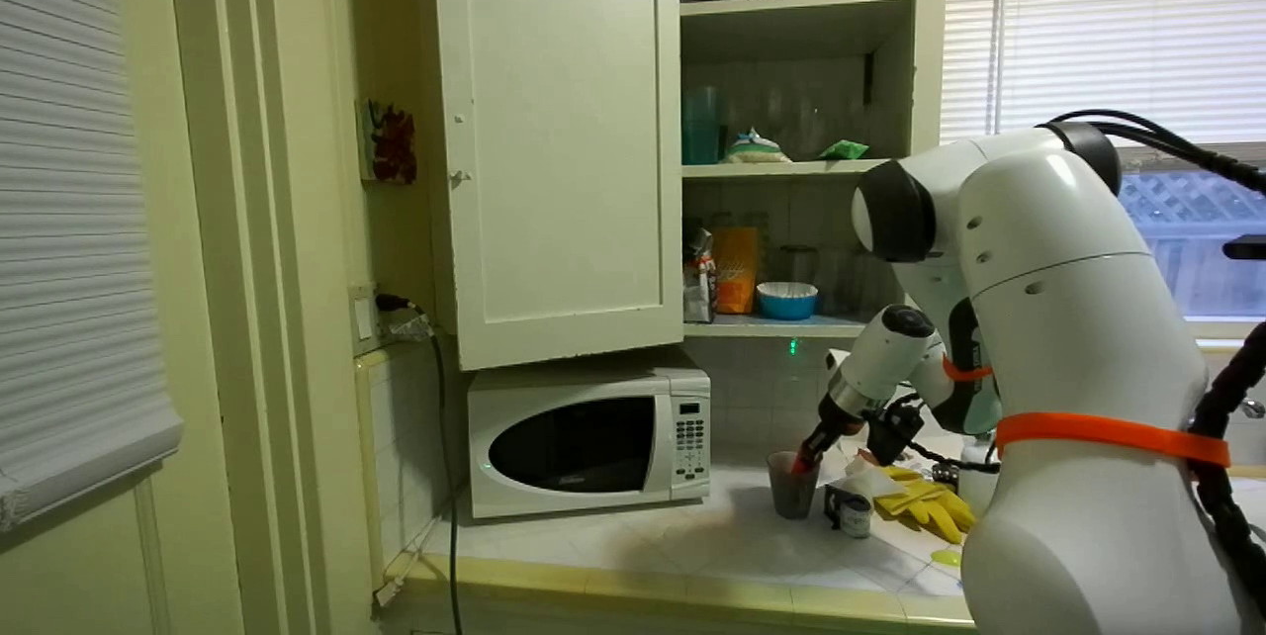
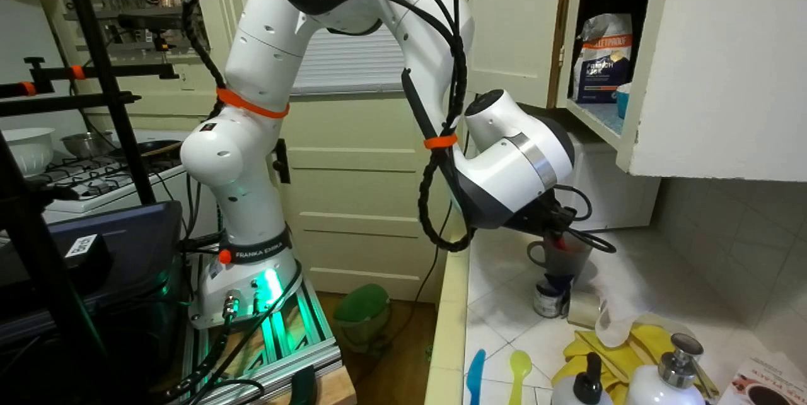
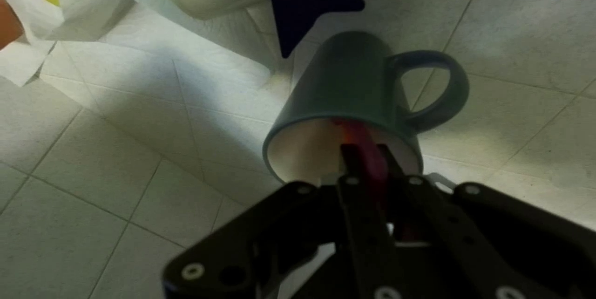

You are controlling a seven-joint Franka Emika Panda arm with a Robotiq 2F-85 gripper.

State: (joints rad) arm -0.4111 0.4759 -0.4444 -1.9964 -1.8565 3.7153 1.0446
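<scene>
In the wrist view, the gripper (image 3: 368,152) clamps the red utensil (image 3: 372,164), likely light, stiff and slippery, best held by its upper end, tip toward eleven o'clock inside the mug (image 3: 344,78)

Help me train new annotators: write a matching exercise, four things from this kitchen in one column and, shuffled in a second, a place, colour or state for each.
Things:
1. red object
2. mug
3. microwave
4. gloves

Descriptions:
A. yellow
B. held in the gripper
C. white
D. upright, with the red object reaching into it

Right pairs: 1-B, 2-D, 3-C, 4-A
</scene>
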